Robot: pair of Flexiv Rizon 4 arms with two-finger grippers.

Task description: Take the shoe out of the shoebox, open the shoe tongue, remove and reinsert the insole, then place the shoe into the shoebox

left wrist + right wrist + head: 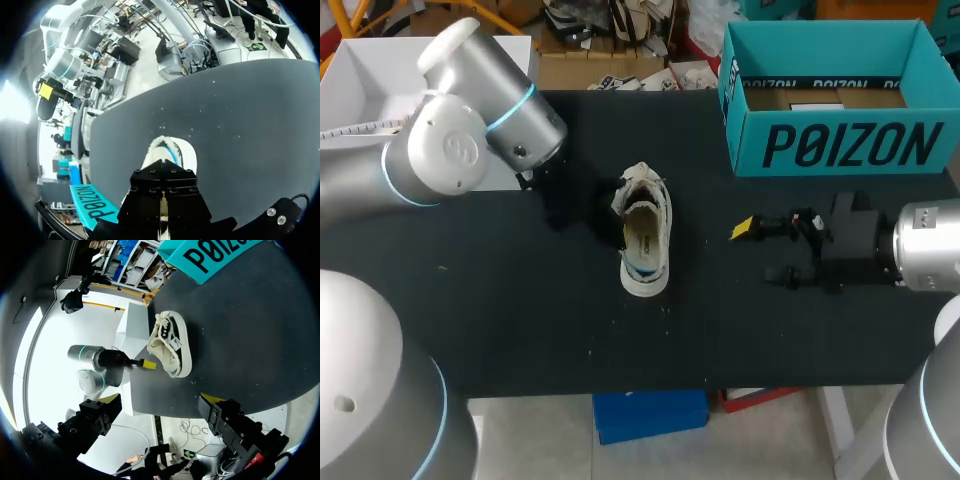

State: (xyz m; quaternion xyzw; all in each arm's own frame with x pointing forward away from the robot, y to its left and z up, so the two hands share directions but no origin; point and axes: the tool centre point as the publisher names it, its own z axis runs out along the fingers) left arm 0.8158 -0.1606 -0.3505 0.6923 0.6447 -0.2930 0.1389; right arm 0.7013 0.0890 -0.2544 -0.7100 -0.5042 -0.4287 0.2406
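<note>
The shoe (648, 245) is lying near the middle of the black worktop (520, 310) with its opening facing up. It is out of the teal shoebox (840, 145), which is standing open at the far right, well apart from it. The left gripper (165, 172) is hovering directly over the shoe's upper beside the opening, and it is closed with nothing between its fingers. The right gripper (760, 252) is sitting well above the worktop to the shoe's right, near but not touching, with its yellow tips spread wide and nothing between them. The shoe looks like a light, pale low sneaker with a fleecy collar. The upper is probably going to crumple and give under a pinch, while the rubbery sole rim is likely the only stiff part. Being light, it is probably going to skate or tip on the smooth worktop as soon as one side is pulled, so one gripper should be bracing it at the heel wall, clamping collar and sole rim together. The other should be taking the tongue by its free edge. The insole, which I can see inside the shoe, is likely thin and floppy and best pinched at its heel end.
</note>
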